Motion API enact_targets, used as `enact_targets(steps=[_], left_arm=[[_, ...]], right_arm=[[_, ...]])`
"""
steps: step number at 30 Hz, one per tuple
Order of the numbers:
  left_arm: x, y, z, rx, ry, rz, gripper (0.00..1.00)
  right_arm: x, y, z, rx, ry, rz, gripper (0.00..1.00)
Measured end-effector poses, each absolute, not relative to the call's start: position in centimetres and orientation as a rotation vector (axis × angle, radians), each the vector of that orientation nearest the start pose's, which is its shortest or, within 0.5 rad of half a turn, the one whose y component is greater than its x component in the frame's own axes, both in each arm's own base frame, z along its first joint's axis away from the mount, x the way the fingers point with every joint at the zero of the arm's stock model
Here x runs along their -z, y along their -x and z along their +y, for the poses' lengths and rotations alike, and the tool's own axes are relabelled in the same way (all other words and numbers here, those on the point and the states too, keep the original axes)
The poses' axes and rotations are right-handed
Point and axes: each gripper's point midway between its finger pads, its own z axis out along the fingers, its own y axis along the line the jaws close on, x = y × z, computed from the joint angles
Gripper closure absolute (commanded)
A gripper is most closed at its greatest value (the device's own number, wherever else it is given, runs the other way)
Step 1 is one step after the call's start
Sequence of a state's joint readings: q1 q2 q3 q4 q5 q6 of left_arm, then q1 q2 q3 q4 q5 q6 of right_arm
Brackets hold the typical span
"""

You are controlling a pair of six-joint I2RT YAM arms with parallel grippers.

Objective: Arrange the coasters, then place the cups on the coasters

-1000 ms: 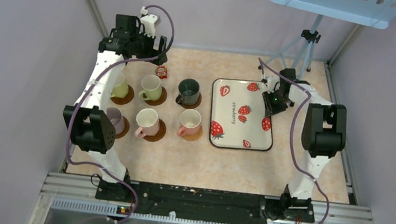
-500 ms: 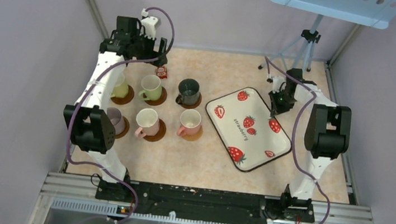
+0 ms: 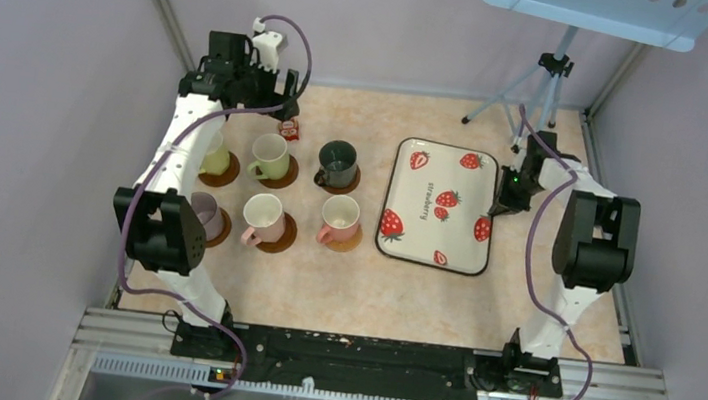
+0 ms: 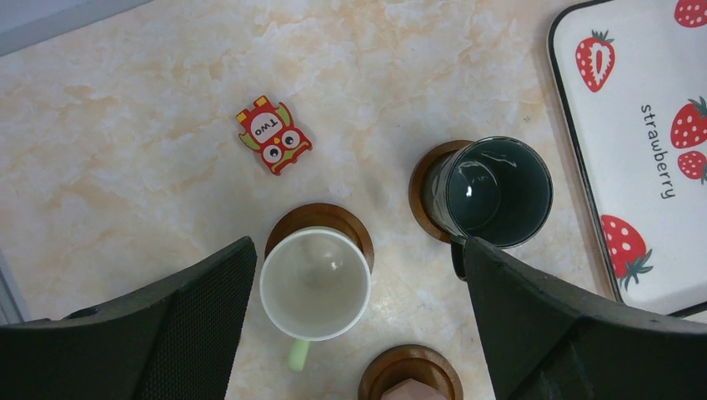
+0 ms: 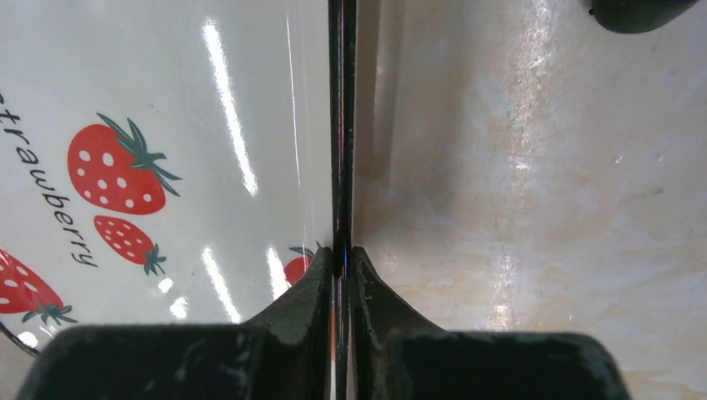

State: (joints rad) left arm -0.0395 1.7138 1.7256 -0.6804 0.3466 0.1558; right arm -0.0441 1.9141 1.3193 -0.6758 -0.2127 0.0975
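Note:
Six cups stand on coasters in two rows at the left: yellow-green cup (image 3: 217, 158), a second yellow-green cup (image 3: 271, 156), dark green cup (image 3: 338, 163), purple cup (image 3: 204, 214), cream cup (image 3: 264, 214), pink cup (image 3: 340, 217). Brown coaster (image 3: 283, 235) rims show under them; the one under the pink cup is tan (image 3: 353, 241). My left gripper (image 3: 283, 109) hangs open high over the back row, and the left wrist view shows the yellow-green cup (image 4: 315, 283) and dark green cup (image 4: 492, 190) below it. My right gripper (image 5: 342, 254) is shut on the strawberry tray's right rim (image 5: 340, 150).
The white strawberry tray (image 3: 431, 259) lies right of the cups with my right gripper (image 3: 499, 208) at its right edge. A small red owl packet (image 3: 289, 129) lies behind the back row. A tripod (image 3: 545, 81) stands at the back right.
The right gripper shut on the tray's rim and swung the tray askew, then straight again, leaving it slightly to the right. The left arm has not moved.

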Motion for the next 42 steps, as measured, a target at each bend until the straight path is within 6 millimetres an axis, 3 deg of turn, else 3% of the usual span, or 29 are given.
enact_targets(steps=[7, 31, 34, 36, 37, 42], left_arm=[[-25.6, -45.8, -7.0, 0.313, -0.398, 2.175, 0.01], [-25.4, -45.8, -7.0, 0.308, -0.397, 2.169, 0.01], [-25.4, -45.8, -7.0, 0.308, -0.397, 2.169, 0.01], [-25.4, -45.8, -7.0, 0.307, -0.397, 2.169, 0.01], [-25.4, -45.8, -7.0, 0.307, -0.397, 2.169, 0.01], [-25.3, -45.8, -6.7, 0.286, -0.409, 2.17, 0.01]], right_arm=[[-2.8, -37.8, 2.8, -0.313, -0.208, 2.807, 1.0], [-2.8, -37.1, 2.3, -0.318, 0.013, 2.796, 0.99], [-2.9, -37.1, 2.3, -0.319, 0.01, 2.799, 0.86], [-2.9, -37.1, 2.3, -0.32, 0.008, 2.804, 0.65], [-2.9, -37.0, 2.2, -0.312, 0.011, 2.81, 0.59], [-3.2, -36.8, 1.6, -0.291, 0.014, 2.846, 0.39]])
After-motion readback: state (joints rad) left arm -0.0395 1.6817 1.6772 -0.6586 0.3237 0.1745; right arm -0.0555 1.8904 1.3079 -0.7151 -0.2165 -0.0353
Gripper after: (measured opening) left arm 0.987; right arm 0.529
